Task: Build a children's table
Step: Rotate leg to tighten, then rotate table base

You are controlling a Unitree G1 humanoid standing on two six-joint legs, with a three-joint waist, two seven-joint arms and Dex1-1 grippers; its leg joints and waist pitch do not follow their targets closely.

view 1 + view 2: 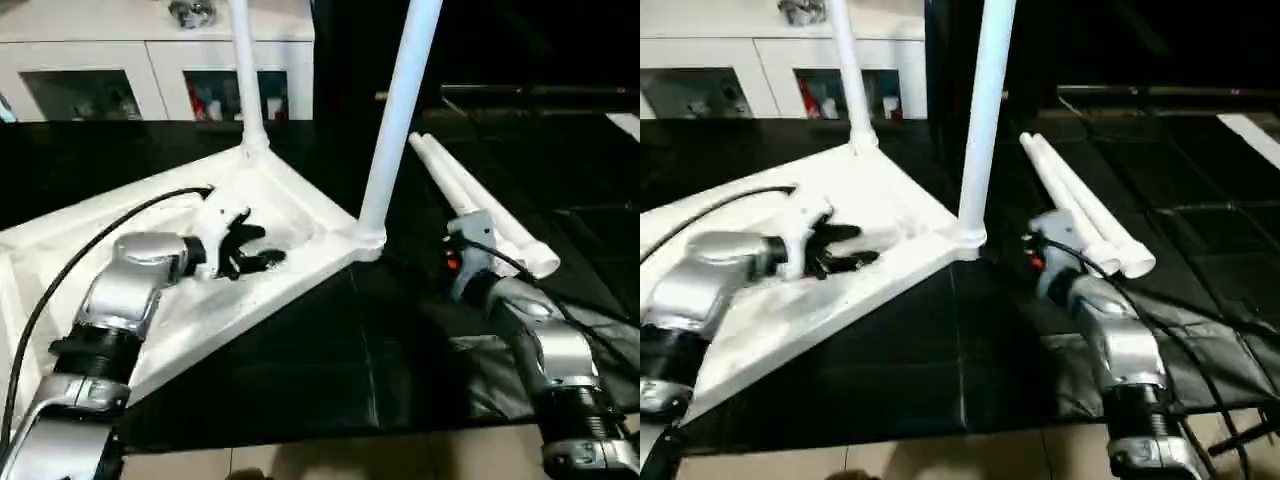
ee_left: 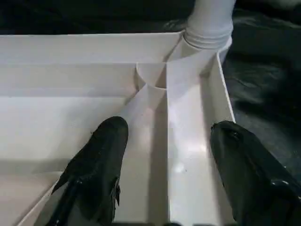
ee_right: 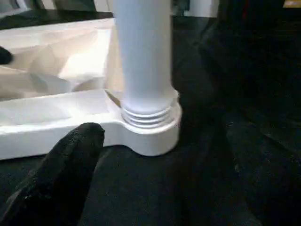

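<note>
The children's table top (image 1: 190,315) lies upside down on the black surface, ribbed underside up. One white leg (image 1: 403,110) stands screwed into its near right corner socket (image 3: 150,127). A second leg (image 1: 245,70) stands at the far corner. Two loose legs (image 1: 480,210) lie side by side to the right. My left gripper (image 1: 248,250) hovers over the ribbed underside, open; its fingers (image 2: 101,160) straddle a rib (image 2: 160,127) and hold nothing. My right gripper (image 3: 164,160) sits low, just right of the near corner, facing that leg's threaded base, open and apart from it.
A white cabinet with glass doors (image 1: 150,60) stands at the back left. A black cable (image 1: 80,260) runs along my left forearm. The black surface (image 1: 350,370) ends at a pale floor strip (image 1: 400,455) near me. A crumpled dark sheet (image 1: 480,370) lies under my right arm.
</note>
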